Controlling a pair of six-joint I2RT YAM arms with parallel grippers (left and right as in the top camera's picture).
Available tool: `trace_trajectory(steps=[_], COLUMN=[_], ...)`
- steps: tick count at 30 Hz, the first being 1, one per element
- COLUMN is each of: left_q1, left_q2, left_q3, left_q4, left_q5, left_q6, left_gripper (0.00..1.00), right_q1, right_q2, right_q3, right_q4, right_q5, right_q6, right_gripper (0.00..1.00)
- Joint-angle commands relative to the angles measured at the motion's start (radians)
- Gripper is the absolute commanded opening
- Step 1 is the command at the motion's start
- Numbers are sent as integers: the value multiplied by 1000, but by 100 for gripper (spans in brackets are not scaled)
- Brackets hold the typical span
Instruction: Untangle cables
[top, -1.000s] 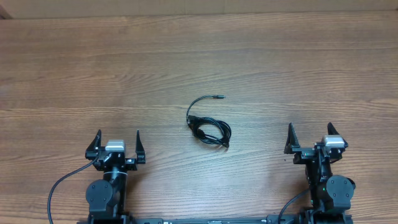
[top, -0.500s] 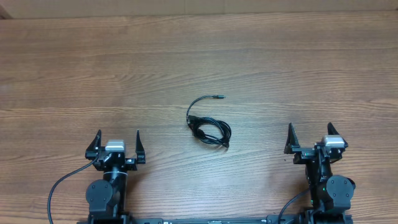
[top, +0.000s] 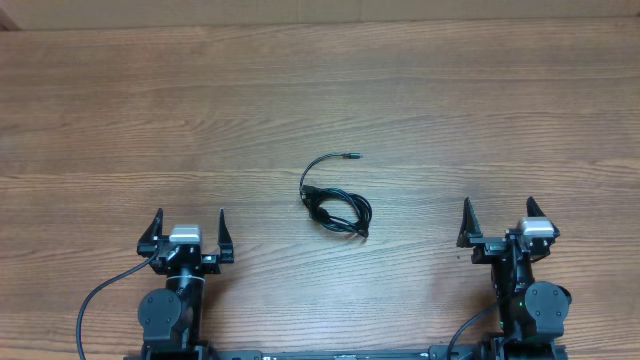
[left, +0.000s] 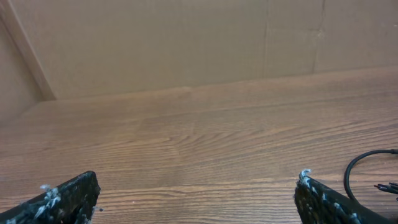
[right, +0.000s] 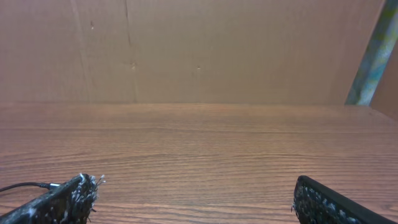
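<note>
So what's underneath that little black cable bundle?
Only the wooden table shows beneath the cables. Where loops cross, the lower strands are hidden, so their tangle cannot be read.

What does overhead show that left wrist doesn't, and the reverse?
Only overhead: the whole looped bundle of cables lying between the arms, and the right gripper, open and empty. Only left wrist: the brown wall behind the table, face on. Both: the table, the open left gripper, and the cables, though the wrist view catches just a curve at its right edge.
</note>
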Motion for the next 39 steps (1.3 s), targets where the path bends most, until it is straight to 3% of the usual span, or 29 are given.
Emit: trace_trajectory(steps=[1,26,31,35,39], left_q1=[4,4,4,4,4], left_q2=[-10,-10,-10,-10,-10], left_q3=[-4,-4,-4,-4,2], left_q4=[1,10,10,48,139], left_q5=[5,2,-24,-12,47], left_q6=[-17,-13,36,23,-1], left_gripper=[100,100,100,99,100], right_q1=[-2,-2,-3,-4,-3], right_q2=[-11,-11,-11,-11,-11], right_q3=[-11,-11,-10,-10,-10], right_q4=[6,6,9,100,218], right_q5=[9,9,42,33,-150], right_q6=[-4,-4,-5,3,3], right_gripper=[100,100,100,100,100])
